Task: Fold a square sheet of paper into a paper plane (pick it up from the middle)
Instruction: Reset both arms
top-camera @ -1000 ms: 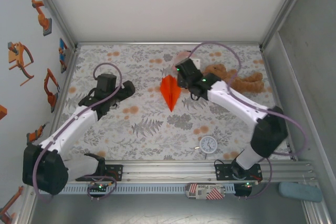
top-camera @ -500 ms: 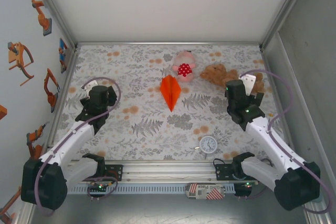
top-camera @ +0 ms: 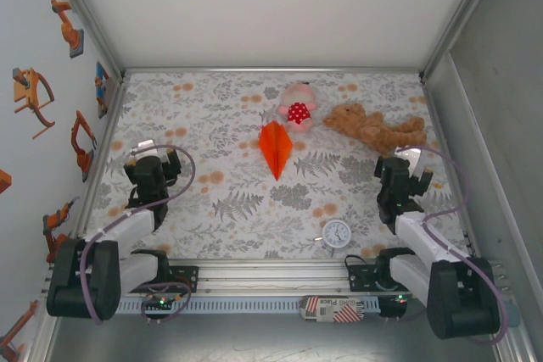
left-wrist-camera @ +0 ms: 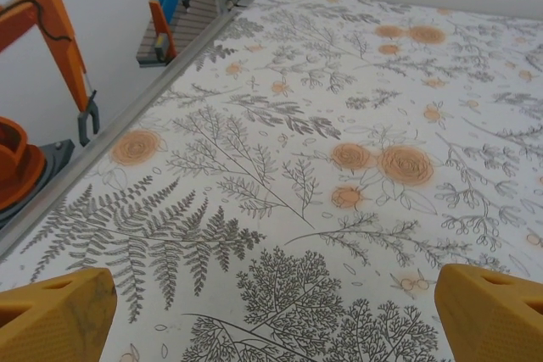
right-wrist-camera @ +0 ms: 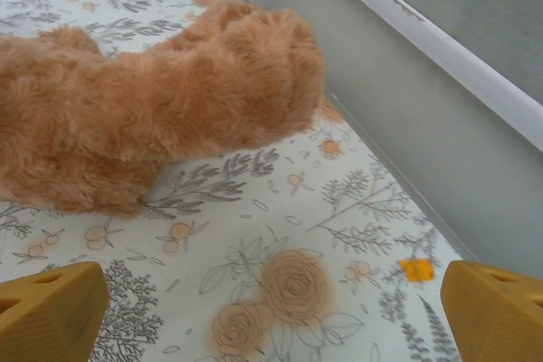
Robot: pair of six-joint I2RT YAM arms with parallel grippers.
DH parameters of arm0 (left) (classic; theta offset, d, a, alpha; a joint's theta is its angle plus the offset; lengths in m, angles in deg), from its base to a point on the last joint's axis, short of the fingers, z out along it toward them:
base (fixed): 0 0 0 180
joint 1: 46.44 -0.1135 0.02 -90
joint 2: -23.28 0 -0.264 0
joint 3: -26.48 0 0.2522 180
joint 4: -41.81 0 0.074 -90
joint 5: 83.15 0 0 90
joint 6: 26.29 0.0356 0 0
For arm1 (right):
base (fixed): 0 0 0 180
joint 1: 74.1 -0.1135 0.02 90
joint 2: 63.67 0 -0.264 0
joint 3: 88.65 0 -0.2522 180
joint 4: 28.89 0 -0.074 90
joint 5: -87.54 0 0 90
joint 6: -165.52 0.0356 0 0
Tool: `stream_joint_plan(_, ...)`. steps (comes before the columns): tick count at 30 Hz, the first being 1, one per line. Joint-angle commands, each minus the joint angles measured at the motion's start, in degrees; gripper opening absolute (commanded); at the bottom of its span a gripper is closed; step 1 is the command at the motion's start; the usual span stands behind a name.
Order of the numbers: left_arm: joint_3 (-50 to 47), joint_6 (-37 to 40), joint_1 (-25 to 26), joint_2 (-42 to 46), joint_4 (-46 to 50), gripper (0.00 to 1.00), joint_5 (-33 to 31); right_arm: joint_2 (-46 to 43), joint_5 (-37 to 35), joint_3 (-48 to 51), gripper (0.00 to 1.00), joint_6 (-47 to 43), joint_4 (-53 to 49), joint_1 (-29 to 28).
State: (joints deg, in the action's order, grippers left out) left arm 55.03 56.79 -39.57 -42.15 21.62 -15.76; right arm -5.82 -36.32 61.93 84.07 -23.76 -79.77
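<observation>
Paper plane (top-camera: 275,148), folded from bright orange paper, lies flat on the floral table (top-camera: 237,201), slightly beyond the table's centre. Its long axis runs far-to-near. The pointed nose faces the near edge, toward the arm bases, and the wide tail faces the back wall. The tail sits just beside a pink plush toy (top-camera: 297,108) with a red spotted patch. A brown teddy bear (top-camera: 373,127) lies to the right of that toy, well apart from the plane. A small clock (top-camera: 337,233) lies near the front rail. Left gripper (top-camera: 153,158) hangs near the left wall, jaws spread wide, holding nothing. Right gripper (top-camera: 405,167) is likewise released, with the teddy bear just ahead of its 2 yellow pads (right-wrist-camera: 51,311).
</observation>
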Motion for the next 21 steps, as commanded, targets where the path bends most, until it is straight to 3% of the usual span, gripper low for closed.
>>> stream_joint_plan(1, -0.96, 2.63, -2.07, -3.70, -13.35, 0.96, 8.32, 3.42, 5.16, 3.04, 0.99, -3.27, 18.34, 0.57)
stream_joint_plan(6, -0.32, 3.09, -5.62, -10.38, -19.04, 0.96, 16.42, 12.05, 10.23, 3.88, 0.99, -6.28, 30.67, 1.26)
stream_joint_plan(12, 0.02, 1.60, -8.78, -16.09, -23.70, 0.96, 22.15, 19.13, 17.51, 1.82, 0.99, -5.91, 35.55, 3.18)
stream_joint_plan(17, 0.66, 1.54, -9.10, -23.53, -30.72, 0.96, 23.59, 29.12, 20.70, 0.67, 0.99, -5.63, 43.19, 3.90)
stream_joint_plan(21, 3.07, 0.79, -8.68, -22.25, -23.64, 0.96, 19.73, 30.68, 21.66, -0.98, 0.99, -5.77, 41.79, 4.14)
